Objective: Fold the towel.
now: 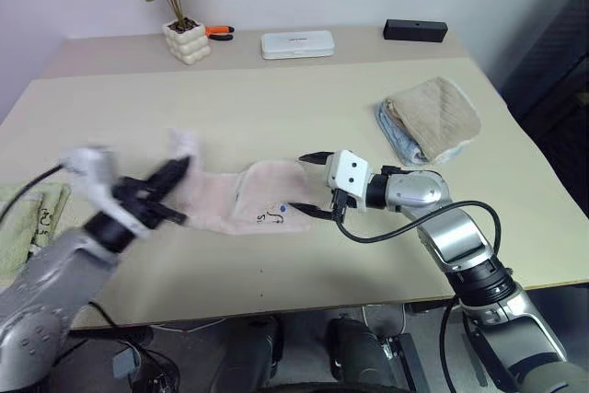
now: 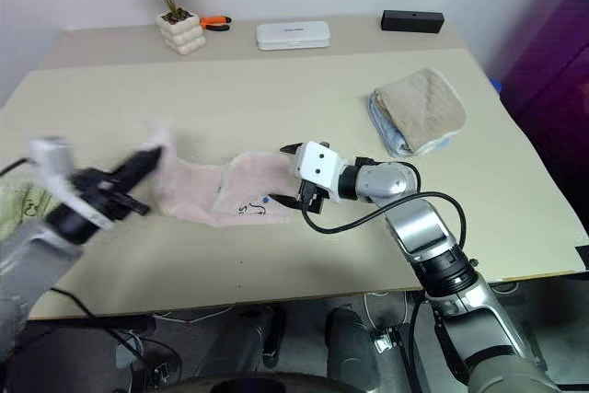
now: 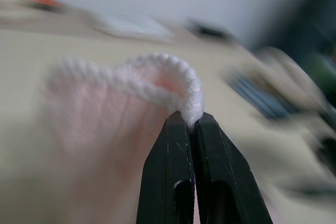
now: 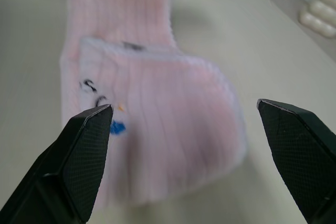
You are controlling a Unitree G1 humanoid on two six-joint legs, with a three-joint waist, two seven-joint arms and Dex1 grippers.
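The pale pink towel (image 1: 241, 198) lies stretched across the table's front middle, its right end folded over, with a small dark embroidered figure (image 1: 273, 216) near the front edge. My left gripper (image 1: 182, 167) is shut on the towel's left corner (image 3: 186, 90) and holds it lifted off the table. My right gripper (image 1: 302, 183) hovers at the towel's folded right end, open, with one finger on each side of the cloth (image 4: 157, 124) and nothing clamped.
A beige folded towel (image 1: 434, 117) on a blue cloth sits at the right. A potted plant (image 1: 186, 40), an orange tool (image 1: 219, 31), a white case (image 1: 296, 43) and a black box (image 1: 415, 30) line the back. A green cloth (image 1: 26, 220) lies far left.
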